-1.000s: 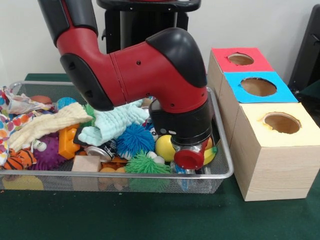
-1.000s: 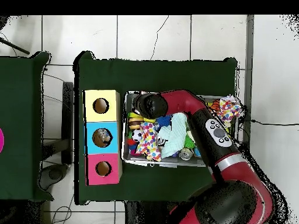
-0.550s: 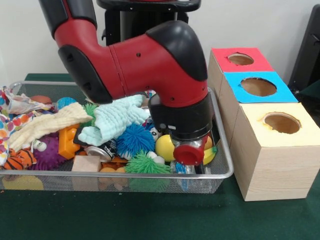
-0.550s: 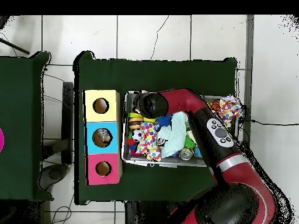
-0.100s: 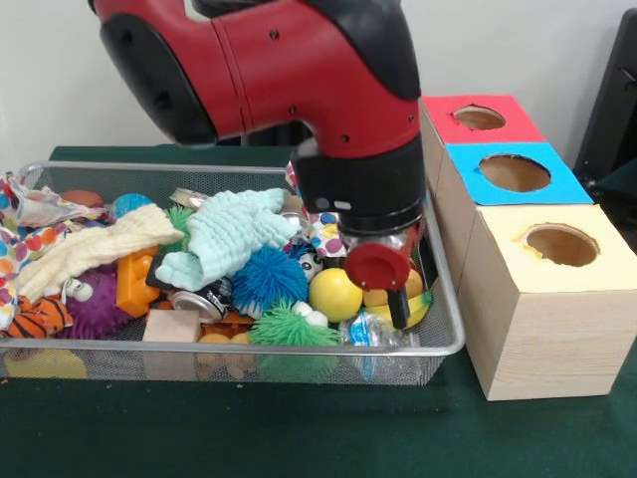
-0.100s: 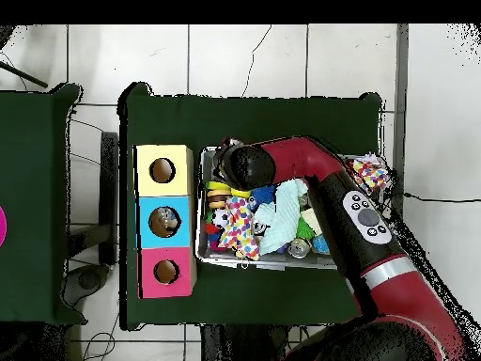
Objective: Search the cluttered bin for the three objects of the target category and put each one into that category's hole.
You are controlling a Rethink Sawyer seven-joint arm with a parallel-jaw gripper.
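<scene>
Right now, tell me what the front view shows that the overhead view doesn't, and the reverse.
Front only: the yellow ball, the blue spiky ball and the gripper's black finger over the bin's right end.
Overhead only: something lying inside the blue box's hole.
Both: the wire bin, the three boxes and the pale green cloth.

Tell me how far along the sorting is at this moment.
Done: something pale seems to sit inside the blue hole; the yellow hole and red hole look empty. In hand: the pincer hangs over the bin; whether it grips anything is unclear. Left: the bin looks full of clutter.
</scene>
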